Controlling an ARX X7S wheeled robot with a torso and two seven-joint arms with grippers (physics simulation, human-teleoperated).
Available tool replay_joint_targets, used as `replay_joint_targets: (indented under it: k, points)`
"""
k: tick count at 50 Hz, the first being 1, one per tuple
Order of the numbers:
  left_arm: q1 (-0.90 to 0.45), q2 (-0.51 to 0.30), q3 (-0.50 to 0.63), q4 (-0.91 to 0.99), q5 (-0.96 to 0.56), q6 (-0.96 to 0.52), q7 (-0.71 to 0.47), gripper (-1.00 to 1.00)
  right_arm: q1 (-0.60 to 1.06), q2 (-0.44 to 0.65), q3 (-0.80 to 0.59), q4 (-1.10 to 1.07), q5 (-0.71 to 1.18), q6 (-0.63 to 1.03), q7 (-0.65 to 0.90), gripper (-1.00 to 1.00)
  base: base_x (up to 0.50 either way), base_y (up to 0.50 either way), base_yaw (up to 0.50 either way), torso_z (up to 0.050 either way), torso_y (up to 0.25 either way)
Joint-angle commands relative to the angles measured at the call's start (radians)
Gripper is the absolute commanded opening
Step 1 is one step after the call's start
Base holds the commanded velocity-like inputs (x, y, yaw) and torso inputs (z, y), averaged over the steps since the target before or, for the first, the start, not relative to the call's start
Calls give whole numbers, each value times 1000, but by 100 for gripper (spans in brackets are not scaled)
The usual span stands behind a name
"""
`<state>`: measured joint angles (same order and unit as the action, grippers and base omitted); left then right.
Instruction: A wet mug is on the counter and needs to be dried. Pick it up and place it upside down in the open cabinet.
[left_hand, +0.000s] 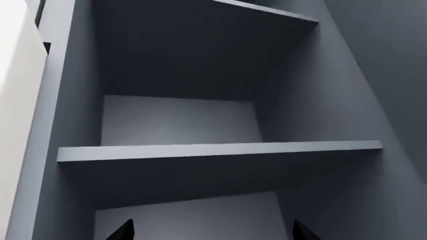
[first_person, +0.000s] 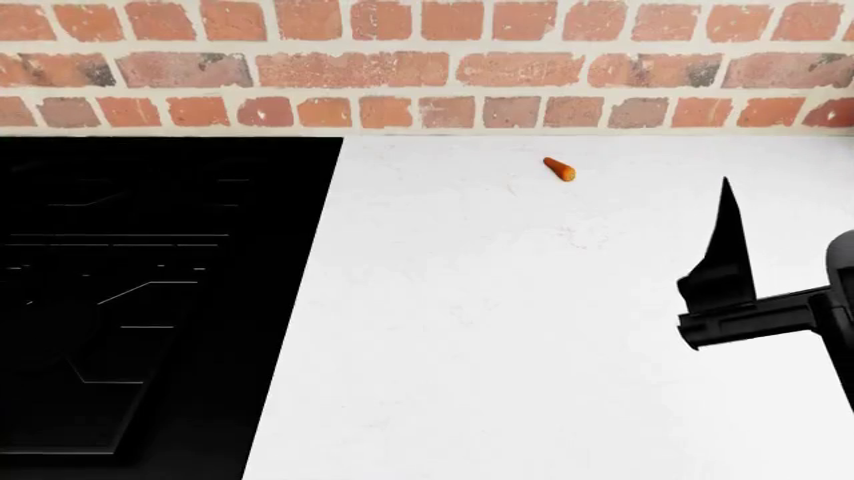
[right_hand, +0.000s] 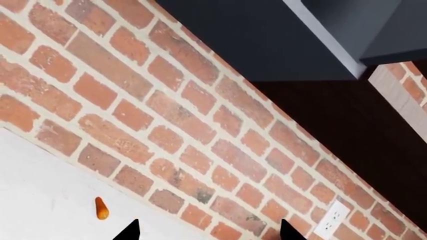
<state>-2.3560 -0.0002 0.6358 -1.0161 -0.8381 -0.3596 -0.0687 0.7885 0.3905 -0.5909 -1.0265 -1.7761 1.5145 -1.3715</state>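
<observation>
Head view: the white counter lies bare but for a small orange carrot-like piece near the brick wall; a black stovetop adjoins it on the left.
Mug: not visible in any view, so its place cannot be told.
Right end effector: hovers over the counter's right side, grasping nothing; the right wrist view shows two dark fingertips standing apart, so it is released.
Left end effector: faces the open cabinet, tips spread with nothing between them.
Risk: with the mug out of sight, a reach could go blind and knock it over; smooth wet glaze would likely slip in a loose pinch.
Risk at cabinet: the shelf edges are set well apart, but an inverted mug might clip one on entry.
Materials: matte grey flat cabinet panels; rough red brick with pale mortar; smooth, faintly mottled counter slab.
</observation>
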Motion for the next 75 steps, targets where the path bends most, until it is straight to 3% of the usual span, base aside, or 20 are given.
replay_joint_targets:
  k: [1, 27, 43, 75]
  points:
    - [0, 0, -183, 80, 134, -98, 40, 100, 12, -21, 12, 11, 12, -24, -3, 100, 0, 0, 0, 0, 0]
    - [1, -4, -337, 220, 135, -302, 76, 100, -1, -37, 13, 9, 70, -38, 60, 100, 0, 0, 0, 0, 0]
    - [91, -77, -343, 555, 13, -491, -36, 100, -25, -29, 10, -5, 138, -28, 136, 100, 0, 0, 0, 0, 0]
    - [171, -153, -449, 930, -218, -760, -269, 100, -29, -52, 33, -5, 152, -60, 136, 100, 0, 0, 0, 0, 0]
